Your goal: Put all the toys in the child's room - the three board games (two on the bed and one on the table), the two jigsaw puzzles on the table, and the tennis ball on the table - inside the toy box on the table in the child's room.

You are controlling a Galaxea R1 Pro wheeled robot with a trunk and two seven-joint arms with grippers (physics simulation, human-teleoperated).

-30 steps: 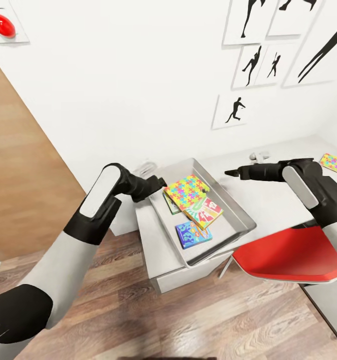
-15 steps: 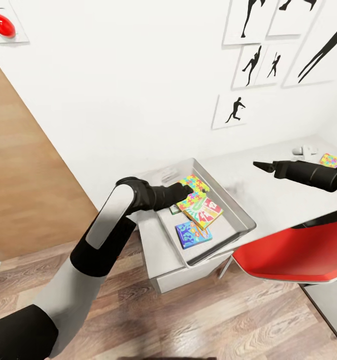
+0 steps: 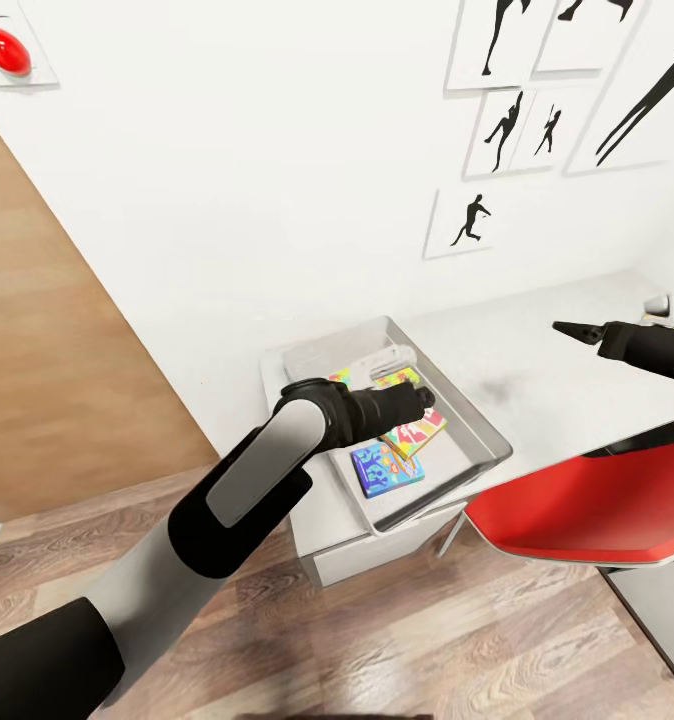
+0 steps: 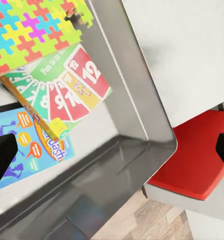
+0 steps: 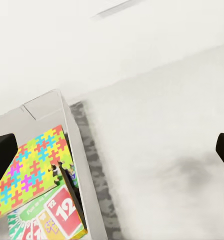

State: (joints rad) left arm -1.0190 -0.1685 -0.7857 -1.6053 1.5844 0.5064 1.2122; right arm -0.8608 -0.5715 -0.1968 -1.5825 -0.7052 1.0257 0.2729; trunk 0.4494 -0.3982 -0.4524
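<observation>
Hovering over the toy box (image 3: 477,415), the left gripper (image 4: 112,150) is seen spread and empty, the jigsaw puzzle (image 4: 32,30) beneath, apparently released

My left forearm (image 3: 307,440) covers most of the jigsaw puzzle (image 3: 397,377) in the toy box (image 3: 477,425). My right arm (image 3: 647,345) is cut off at the head view's edge. A blurred pale object (image 3: 667,303) near it is part of that arm. Both wrist views crop my dark fingertips (image 4: 2,155)
</observation>
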